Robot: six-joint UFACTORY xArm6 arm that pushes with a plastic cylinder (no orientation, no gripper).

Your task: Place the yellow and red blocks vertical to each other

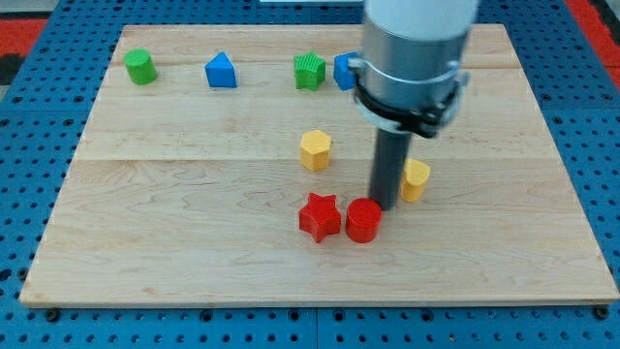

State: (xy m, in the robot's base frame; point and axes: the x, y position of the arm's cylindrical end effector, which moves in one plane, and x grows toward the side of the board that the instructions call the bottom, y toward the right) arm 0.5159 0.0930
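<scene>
My tip [387, 206] stands touching the red cylinder [363, 220] at its far right, yellow block [416, 180] just right; no hand.

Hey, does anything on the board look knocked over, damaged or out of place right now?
Nothing stands out. Every block sits flat on the wooden board, none tipped or hanging over an edge. My tip rests between the red cylinder and the yellow block at the view's right.
</scene>
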